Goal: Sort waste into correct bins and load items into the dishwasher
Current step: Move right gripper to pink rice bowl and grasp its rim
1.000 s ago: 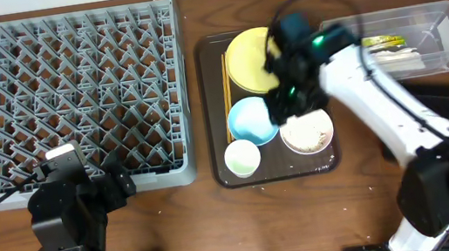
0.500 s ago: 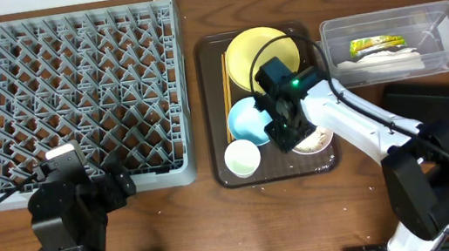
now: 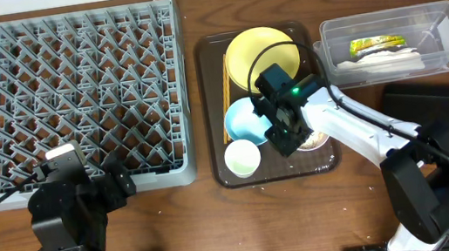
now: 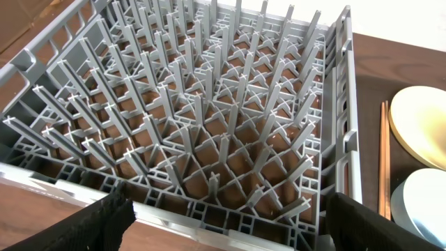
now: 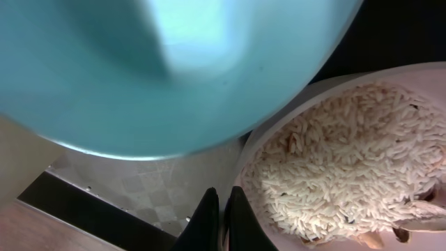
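**A:** Right jaws are clamped tight together at the rim of the white bowl (image 5: 279, 125), with rice scraps (image 5: 341, 167) heaped inside and the light blue bowl (image 5: 174, 70) filling the top of the wrist view!

**B:** Got the rim?

**A:** Can't tell. Both bowls sit on the brown tray (image 3: 275, 169), centre of the overhead view.

**B:** Left jaws?

**A:** Spread wide and empty, facing the grey dish rack (image 3: 70, 94) at upper left on the surface.

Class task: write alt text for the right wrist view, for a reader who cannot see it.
Close-up from above: a white bowl holding rice fills the lower right, and a blurred light blue bowl fills the top. At the bottom edge two dark fingers stand shut beside the white bowl's rim; whether they pinch it is unclear.
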Motion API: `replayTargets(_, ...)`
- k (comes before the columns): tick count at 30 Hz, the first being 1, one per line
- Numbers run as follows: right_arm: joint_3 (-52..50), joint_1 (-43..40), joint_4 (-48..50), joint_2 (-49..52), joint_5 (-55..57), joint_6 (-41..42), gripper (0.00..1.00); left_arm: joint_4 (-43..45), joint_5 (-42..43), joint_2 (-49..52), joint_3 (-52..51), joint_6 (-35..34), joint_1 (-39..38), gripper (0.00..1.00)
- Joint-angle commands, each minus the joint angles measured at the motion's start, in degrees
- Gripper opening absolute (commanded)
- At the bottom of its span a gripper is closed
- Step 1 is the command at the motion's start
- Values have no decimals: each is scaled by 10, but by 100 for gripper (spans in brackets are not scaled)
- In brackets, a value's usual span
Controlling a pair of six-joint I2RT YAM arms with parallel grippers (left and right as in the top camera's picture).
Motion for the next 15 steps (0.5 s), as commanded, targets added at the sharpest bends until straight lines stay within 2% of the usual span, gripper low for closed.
replayTargets(1, -11, 4, 1, -1, -5, 3, 1, 1, 6, -1, 7, -2, 2, 91)
replayTargets(9, 43, -8, -64, -77, -31, 42, 1, 1, 6, -1, 7, -2, 2, 91)
replayTargets(15, 45, -70, -90, -180, -105, 68, 1, 1, 6, -1, 7, -2, 2, 91)
